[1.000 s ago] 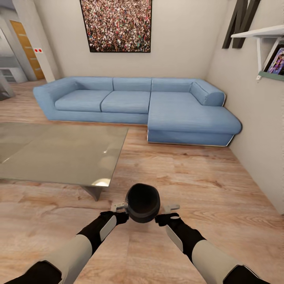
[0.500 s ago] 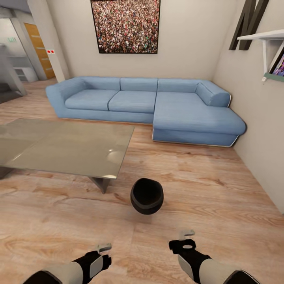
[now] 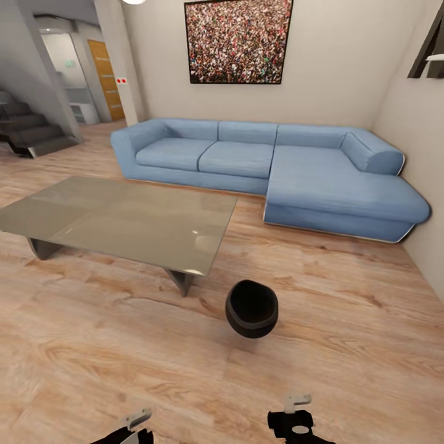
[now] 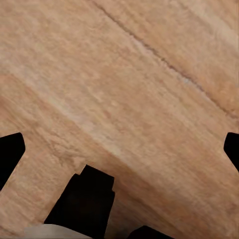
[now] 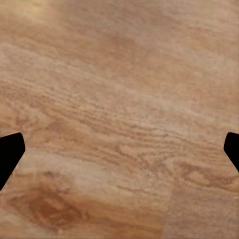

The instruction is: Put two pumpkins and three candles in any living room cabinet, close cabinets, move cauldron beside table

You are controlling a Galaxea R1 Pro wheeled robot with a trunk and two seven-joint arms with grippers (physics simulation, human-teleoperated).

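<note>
The black cauldron (image 3: 251, 307) stands upright on the wooden floor with its mouth open and nothing inside. It is a short way off the near right corner of the low glass-topped table (image 3: 123, 216), beside that corner's slanted grey leg (image 3: 182, 280). My left gripper (image 3: 138, 420) and right gripper (image 3: 298, 410) sit at the lower edge of the head view, well back from the cauldron and apart from it. Each wrist view looks onto bare floor between widely spread dark fingertips (image 4: 10, 154) (image 5: 10, 155), so both are open and hold nothing. The pumpkins, candles and cabinet are out of view.
A blue corner sofa (image 3: 277, 163) runs along the far wall under a framed crowd picture (image 3: 237, 40). Dark stairs (image 3: 31, 132) and a doorway (image 3: 102, 80) lie at the far left. A wall (image 3: 431, 154) closes the right side. Open floor surrounds the cauldron.
Both grippers let go of the cauldron and drew back from it toward me. The cauldron now rests on the floor by the table corner. The camera has shifted, showing more of the room's left.
</note>
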